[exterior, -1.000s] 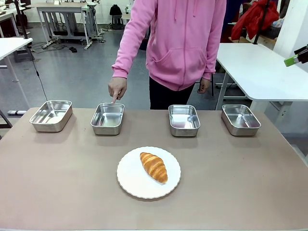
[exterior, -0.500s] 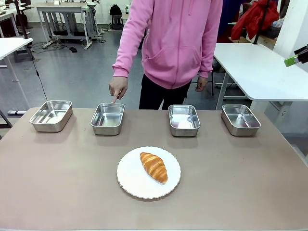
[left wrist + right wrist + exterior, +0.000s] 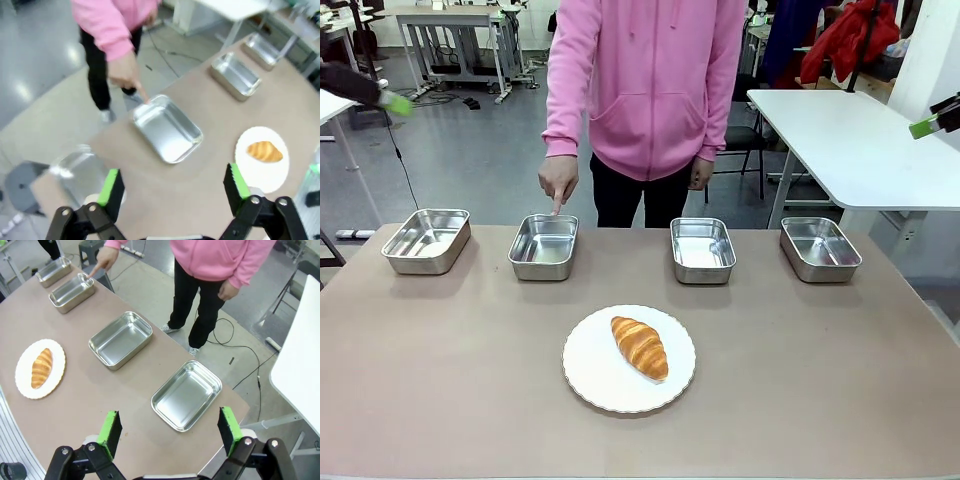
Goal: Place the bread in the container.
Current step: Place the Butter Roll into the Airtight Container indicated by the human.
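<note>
1. A brown worktop [image 3: 440, 350] carries four pans in a row; a person's finger [image 3: 558, 205] touches the far rim of the container [image 3: 544, 246], likely marking the target
2. The bread [image 3: 640, 346] lies on a white plate [image 3: 595, 385], ready for pickup
3. The left hand [image 3: 173, 182] and right hand [image 3: 169, 426] hang high, both spread apart and empty

A far row on the table [image 3: 820, 380], left to right: first pan [image 3: 426, 240], container [image 3: 543, 246], third pan [image 3: 702, 250], fourth pan [image 3: 820, 248]. Nearer, at the middle, the bread [image 3: 640, 346] lies on the plate [image 3: 595, 385]. A hand [image 3: 558, 183] is at the container's far rim.
</note>
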Motion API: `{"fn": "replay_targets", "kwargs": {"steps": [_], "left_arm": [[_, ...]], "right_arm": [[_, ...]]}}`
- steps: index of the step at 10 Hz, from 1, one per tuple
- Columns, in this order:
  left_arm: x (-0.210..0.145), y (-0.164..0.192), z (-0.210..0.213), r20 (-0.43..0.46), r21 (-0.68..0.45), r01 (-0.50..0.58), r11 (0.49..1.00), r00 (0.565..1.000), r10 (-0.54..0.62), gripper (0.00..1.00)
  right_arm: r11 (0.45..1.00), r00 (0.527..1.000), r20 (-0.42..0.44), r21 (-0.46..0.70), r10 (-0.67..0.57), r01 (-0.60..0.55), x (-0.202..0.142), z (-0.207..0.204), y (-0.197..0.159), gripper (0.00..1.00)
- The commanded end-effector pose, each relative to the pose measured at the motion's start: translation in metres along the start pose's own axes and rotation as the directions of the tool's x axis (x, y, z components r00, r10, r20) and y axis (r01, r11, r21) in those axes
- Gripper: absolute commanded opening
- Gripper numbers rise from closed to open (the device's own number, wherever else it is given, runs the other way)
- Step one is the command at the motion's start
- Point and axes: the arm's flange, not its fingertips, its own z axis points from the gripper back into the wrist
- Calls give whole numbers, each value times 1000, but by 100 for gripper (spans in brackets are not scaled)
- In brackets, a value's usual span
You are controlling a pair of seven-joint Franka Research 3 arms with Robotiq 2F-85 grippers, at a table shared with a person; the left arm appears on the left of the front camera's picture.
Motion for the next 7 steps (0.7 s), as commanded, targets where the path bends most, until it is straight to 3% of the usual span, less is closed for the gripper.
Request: {"fn": "replay_targets", "kwargs": {"steps": [1, 2, 3, 5, 6, 7], "left_arm": [[12, -51, -55, -127, -36, -93, 995, 988, 87, 100], [15, -82, -83, -175, -27, -117, 993, 978, 110, 100], [18, -119, -112, -242, 73, -223, 972, 942, 234, 100], [18, -168, -163, -222, 129, -339, 932, 906, 361, 100], [19, -183, -189, -250, 160, -430, 889, 853, 458, 100], [14, -193, -210, -238, 267, -484, 833, 805, 544, 100]], "right_arm": [[1000, 1000, 20, 9, 2, -2, -1, 0, -2, 100], [1000, 1000, 20, 9, 2, -2, -1, 0, -2, 100], [1000, 1000, 20, 9, 2, -2, -1, 0, -2, 100], [1000, 1000, 20, 9, 2, -2, -1, 0, -2, 100], [1000, 1000, 20, 9, 2, -2, -1, 0, -2, 100], [1000, 1000, 20, 9, 2, -2, -1, 0, -2, 100]]}}
